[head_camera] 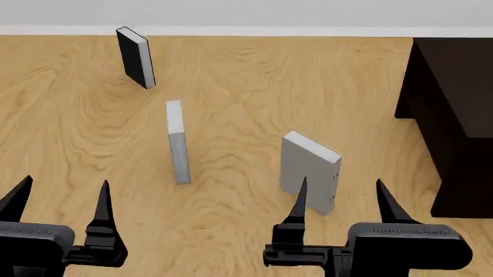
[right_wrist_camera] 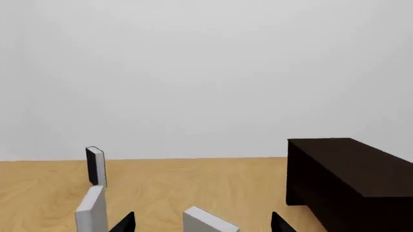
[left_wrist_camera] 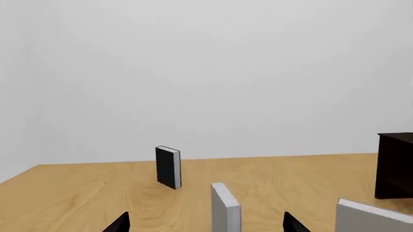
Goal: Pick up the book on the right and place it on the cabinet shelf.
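Observation:
The book (head_camera: pixel 306 170) is a broad light-grey hardcover standing upright on the wooden table, right of centre; it also shows as the book (right_wrist_camera: pixel 208 221) and the book (left_wrist_camera: pixel 371 218). My right gripper (head_camera: pixel 340 198) is open just in front of it, its two black fingertips either side and nothing held; it appears as the right gripper (right_wrist_camera: pixel 202 223). My left gripper (head_camera: pixel 60 196) is open near the front left, seen as the left gripper (left_wrist_camera: pixel 205 223). The dark cabinet (head_camera: pixel 454 86) stands at the right, also the cabinet (right_wrist_camera: pixel 351 179); its shelf is not clearly seen.
A slimmer grey book (head_camera: pixel 177 144) stands upright mid-table, ahead of my left gripper. A black-covered book (head_camera: pixel 135 56) stands further back at the left. The table (head_camera: pixel 246 86) ends at a white wall behind.

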